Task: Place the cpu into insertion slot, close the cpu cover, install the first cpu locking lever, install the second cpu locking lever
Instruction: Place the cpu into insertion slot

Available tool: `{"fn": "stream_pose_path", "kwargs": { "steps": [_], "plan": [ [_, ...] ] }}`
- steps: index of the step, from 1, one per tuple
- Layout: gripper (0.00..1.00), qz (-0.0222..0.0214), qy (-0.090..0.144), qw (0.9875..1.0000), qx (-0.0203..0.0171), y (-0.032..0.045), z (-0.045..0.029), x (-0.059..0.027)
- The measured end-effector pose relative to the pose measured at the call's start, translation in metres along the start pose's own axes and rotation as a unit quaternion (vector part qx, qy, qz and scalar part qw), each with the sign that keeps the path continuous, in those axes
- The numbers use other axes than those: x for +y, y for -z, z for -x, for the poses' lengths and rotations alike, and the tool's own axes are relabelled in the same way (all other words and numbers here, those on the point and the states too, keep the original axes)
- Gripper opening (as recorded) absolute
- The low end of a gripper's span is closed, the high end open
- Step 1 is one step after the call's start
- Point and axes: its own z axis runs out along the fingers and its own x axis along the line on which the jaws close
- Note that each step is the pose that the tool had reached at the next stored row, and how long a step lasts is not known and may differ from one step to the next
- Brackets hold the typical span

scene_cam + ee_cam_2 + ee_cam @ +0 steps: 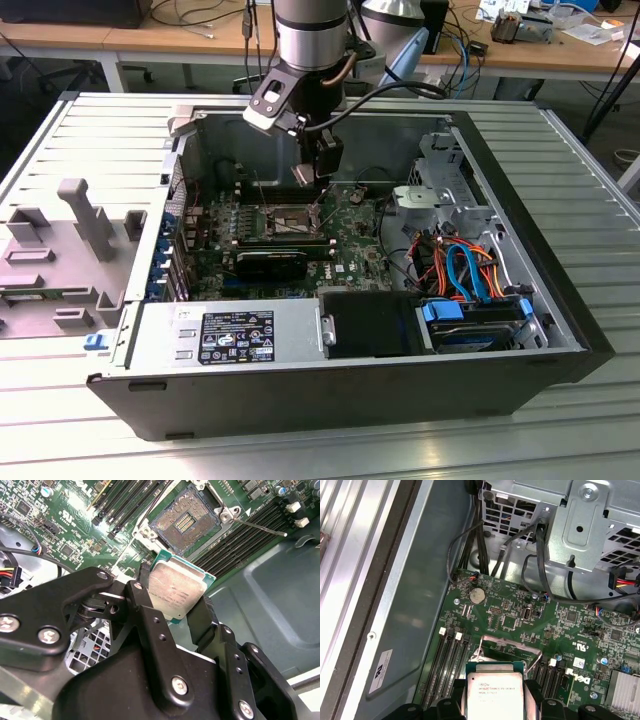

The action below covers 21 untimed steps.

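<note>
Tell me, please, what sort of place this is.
Probably a robotics or electronics lab: an open computer case lies on a slatted metal bench, wooden desks strewn with cables stand behind, and the gripper holds the cpu above the motherboard.

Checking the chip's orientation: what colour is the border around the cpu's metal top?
Green, framing the dull silver-grey top of the cpu; clearest in the second wrist view.

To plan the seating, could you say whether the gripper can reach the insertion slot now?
Probably yes: the gripper, shut on the cpu, hangs near the insertion slot, whose contacts lie uncovered, with nothing between them.
</note>
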Motion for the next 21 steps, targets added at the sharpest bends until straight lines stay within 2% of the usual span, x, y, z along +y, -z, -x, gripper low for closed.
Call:
{"fn": "stream_pose_path", "kwargs": {
  "steps": [21],
  "plan": [
    [0.54,0.0002,-0.017,0.9999,-0.0014,-0.0003,0.0000,0.0000]
  ]
}}
